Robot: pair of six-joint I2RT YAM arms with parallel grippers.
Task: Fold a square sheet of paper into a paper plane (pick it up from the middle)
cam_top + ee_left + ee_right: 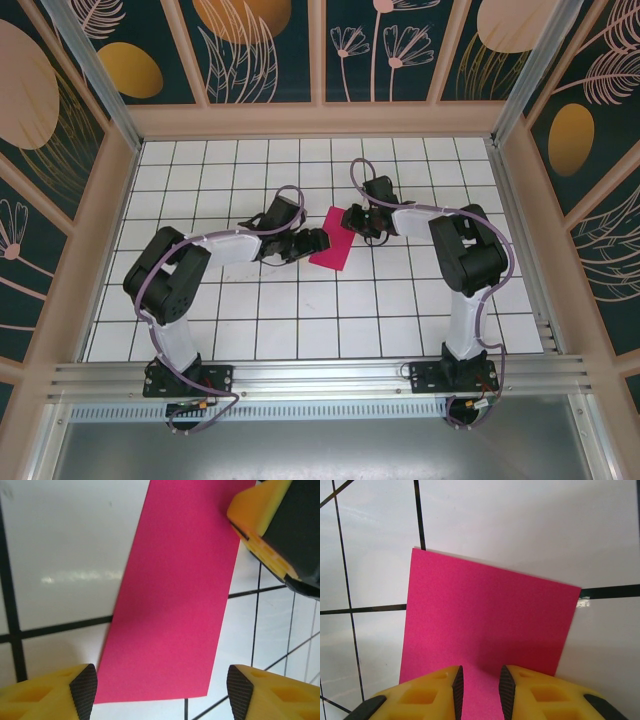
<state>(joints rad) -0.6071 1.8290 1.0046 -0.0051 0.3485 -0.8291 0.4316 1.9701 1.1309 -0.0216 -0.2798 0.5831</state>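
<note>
- square sheet of paper [335, 238] [175, 605] [485, 615]: magenta-pink, now a flat rectangle, lying mid worktop [300, 320] across the black grid lines
- long axis runs roughly near to far, slightly tilted
- left hand [318, 241] [160, 690]: just beside the sheet's left edge, fingers spread wide, gripping nothing
- left wrist view: one short edge of the sheet lies between the two yellow fingertips [82, 690]
- right hand [362, 222] [270, 525] [479, 690]: at the sheet's far-right end, above its edge
- right fingers [456, 692] stand narrow, small gap, pink paper flat behind it; not clamped on the sheet
- cannot tell if the right tips press on the paper
</note>
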